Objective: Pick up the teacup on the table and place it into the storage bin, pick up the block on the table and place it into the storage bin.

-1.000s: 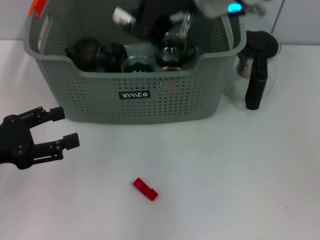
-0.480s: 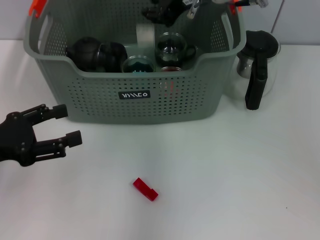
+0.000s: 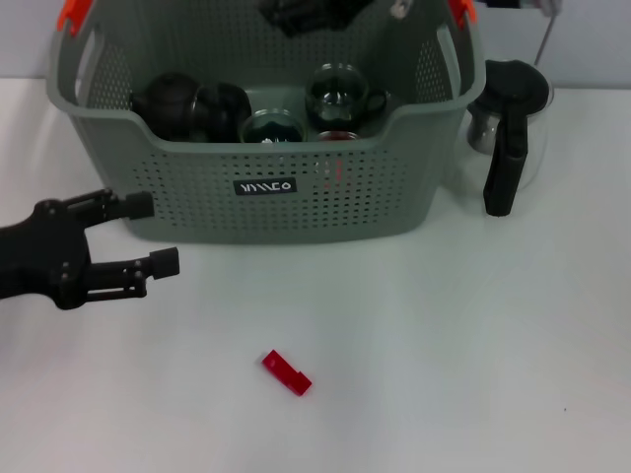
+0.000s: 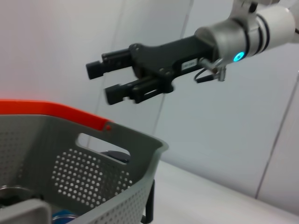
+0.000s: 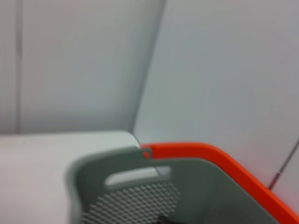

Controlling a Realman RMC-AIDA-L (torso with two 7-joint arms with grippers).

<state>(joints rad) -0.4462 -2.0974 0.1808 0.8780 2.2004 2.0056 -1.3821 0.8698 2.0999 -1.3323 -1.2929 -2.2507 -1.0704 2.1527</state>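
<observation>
Left gripper spread, empty, left of storage bin. Right gripper parted, empty, above bin. Block lying before bin.

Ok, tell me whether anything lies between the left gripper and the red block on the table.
Nothing visible does. The left gripper is open, well above the table before the storage bin. Only bare tabletop separates it from the red block.
</observation>
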